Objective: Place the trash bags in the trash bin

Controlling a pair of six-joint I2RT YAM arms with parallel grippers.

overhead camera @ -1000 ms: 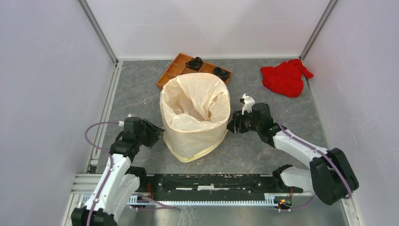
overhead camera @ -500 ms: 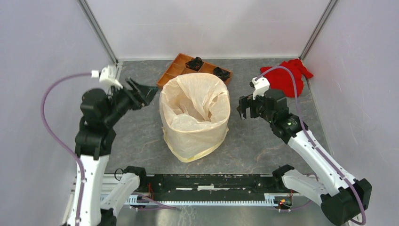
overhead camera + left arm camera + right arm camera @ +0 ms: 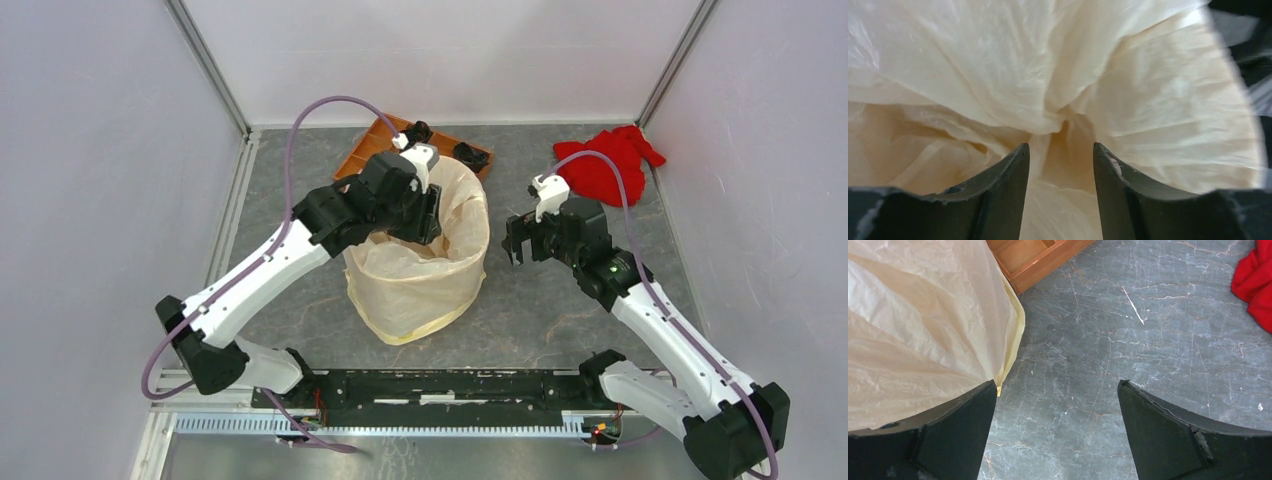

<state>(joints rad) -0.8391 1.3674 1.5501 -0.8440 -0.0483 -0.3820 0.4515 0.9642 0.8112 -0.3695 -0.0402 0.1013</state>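
Top external view shows the trash bag, a cream translucent film, draped over the trash bin near the middle of the table. Its film covers the walls down to a thin yellow strip at the near foot and sags in crumpled folds into the open mouth. The left gripper hangs over the far left part of that mouth, pointing down into it. In the left wrist view its two dark fingers stand a modest gap apart, with only the bunched folds of the bag behind them. Whether the tips touch the film cannot be told, and nothing is pinched. The right gripper is just to the right of the bin and clear of it. Its jaws are spread wide over bare grey stone-patterned table and hold nothing, the left finger close beside the bag's outer wall. Behind the bin, touching or nearly touching its far side, lies a brown wooden tray with compartments, two small black objects sitting in it. A red cloth lies crumpled in the far right corner, well apart from the bin.
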